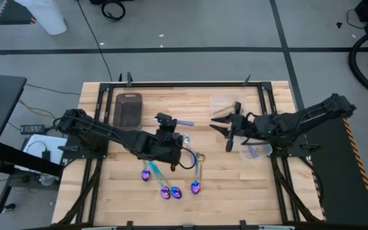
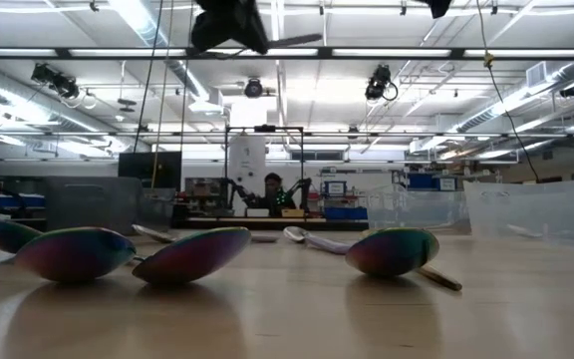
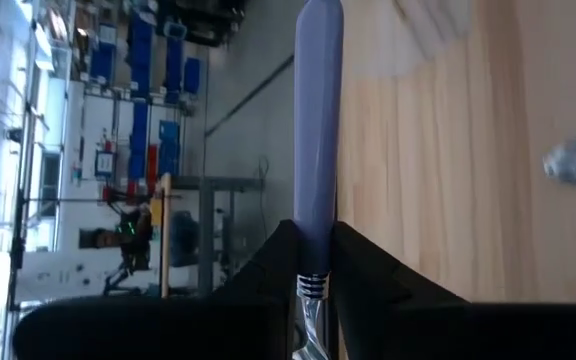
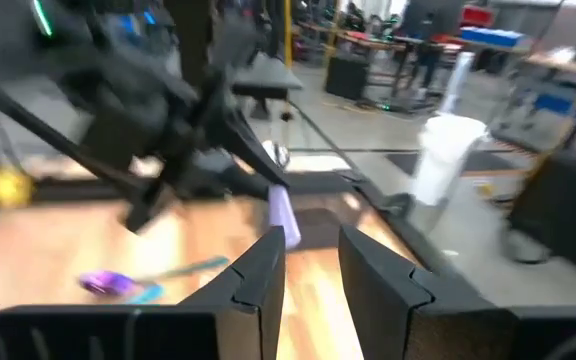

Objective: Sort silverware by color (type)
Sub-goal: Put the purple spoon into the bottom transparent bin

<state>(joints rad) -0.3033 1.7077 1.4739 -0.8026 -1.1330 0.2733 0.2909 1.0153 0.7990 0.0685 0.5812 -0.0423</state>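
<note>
My left gripper (image 1: 168,121) is over the table's middle, raised well above it, and is shut on a utensil with a pale purple handle (image 1: 185,122). The handle points toward the table's right. My right gripper (image 1: 223,133) is open and empty a short way to the right of the handle's end, which shows beyond its fingers in the right wrist view (image 4: 283,220). Several iridescent spoons (image 1: 165,191) lie flat on the wood near the front, bowls down in the low view (image 2: 73,251). A gold spoon (image 1: 200,160) and a silver spoon (image 1: 185,137) lie beside them. My left gripper pinches the utensil between its two fingers (image 3: 368,275) at the ringed metal collar (image 3: 311,284) where the purple handle ends. The fingers are level, point toward the table's right and lie along the utensil. The handle (image 3: 318,120) sticks out past the fingertips, clear of the table.
A dark grey tray (image 1: 128,110) lies at the back left. A clear plastic container (image 1: 222,102) stands at the back right and another (image 1: 255,151) under my right arm. Bare wood lies at the front right.
</note>
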